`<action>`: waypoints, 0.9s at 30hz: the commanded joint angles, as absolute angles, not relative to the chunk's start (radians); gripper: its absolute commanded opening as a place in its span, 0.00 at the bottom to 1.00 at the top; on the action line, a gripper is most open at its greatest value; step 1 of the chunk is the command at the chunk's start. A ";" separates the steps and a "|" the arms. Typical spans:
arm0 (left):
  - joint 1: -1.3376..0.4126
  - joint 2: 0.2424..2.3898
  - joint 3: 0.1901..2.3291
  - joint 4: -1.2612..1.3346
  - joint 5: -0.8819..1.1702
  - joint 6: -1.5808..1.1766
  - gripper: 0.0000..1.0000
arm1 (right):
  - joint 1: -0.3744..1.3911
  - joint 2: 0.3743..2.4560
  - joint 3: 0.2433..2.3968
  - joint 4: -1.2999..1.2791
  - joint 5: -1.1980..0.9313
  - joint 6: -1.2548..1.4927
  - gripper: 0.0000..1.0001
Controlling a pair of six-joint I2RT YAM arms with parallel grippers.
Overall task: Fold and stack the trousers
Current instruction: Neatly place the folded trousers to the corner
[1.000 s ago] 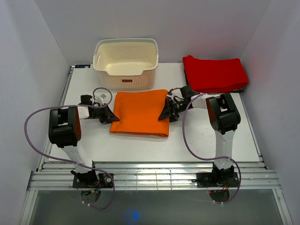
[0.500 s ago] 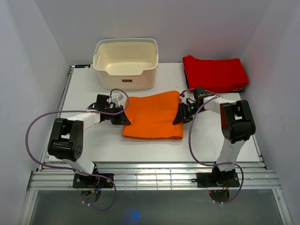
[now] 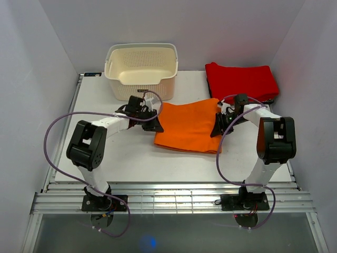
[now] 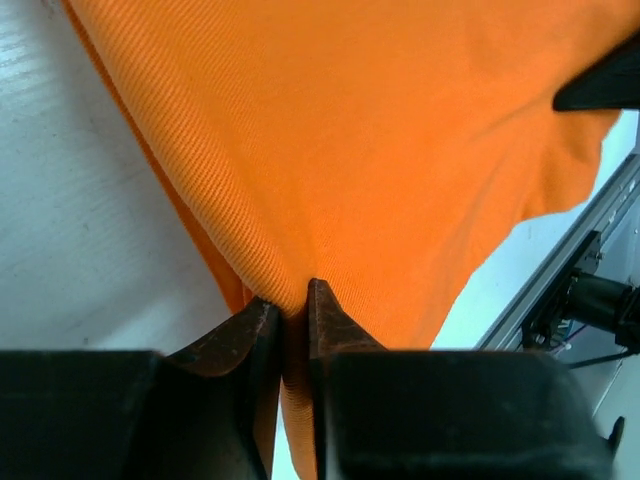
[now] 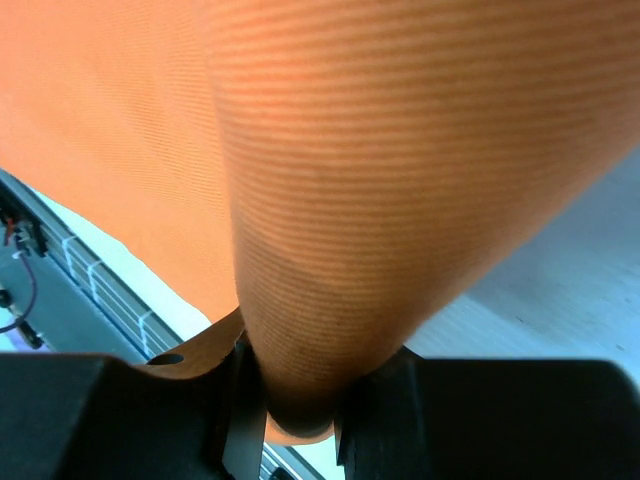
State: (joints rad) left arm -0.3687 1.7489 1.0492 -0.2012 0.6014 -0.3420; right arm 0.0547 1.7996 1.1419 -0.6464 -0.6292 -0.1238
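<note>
Both sides of the folded orange trousers (image 3: 188, 128) are pinched tight. The left gripper (image 3: 156, 125) holds one edge and the right gripper (image 3: 216, 129) holds the other, near the red cloth (image 3: 241, 81).

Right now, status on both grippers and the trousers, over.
Left gripper shut on trousers, left edge. Right gripper shut on right edge. Trousers folded, held between both arms. Nothing between them and the red cloth.

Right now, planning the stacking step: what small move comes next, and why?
Probably carry the trousers toward the red folded cloth: the left tool and right tool each pinch a side edge, and the trousers lie short of that pile.
</note>
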 commanded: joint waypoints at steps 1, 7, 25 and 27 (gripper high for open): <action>-0.382 1.807 1.104 -0.245 0.543 -0.385 0.30 | 0.043 1.807 1.184 -0.657 -0.578 -0.184 0.08; -0.431 1.825 1.100 -0.302 0.410 -0.429 0.98 | 0.041 1.910 1.167 -0.635 -0.590 -0.169 0.08; -0.606 2.063 1.175 -0.416 0.256 -0.586 0.58 | 0.041 1.962 1.167 -0.618 -0.626 -0.155 0.08; -0.609 2.066 1.189 -0.402 0.291 -0.595 0.39 | 0.041 1.956 1.163 -0.614 -0.627 -0.155 0.08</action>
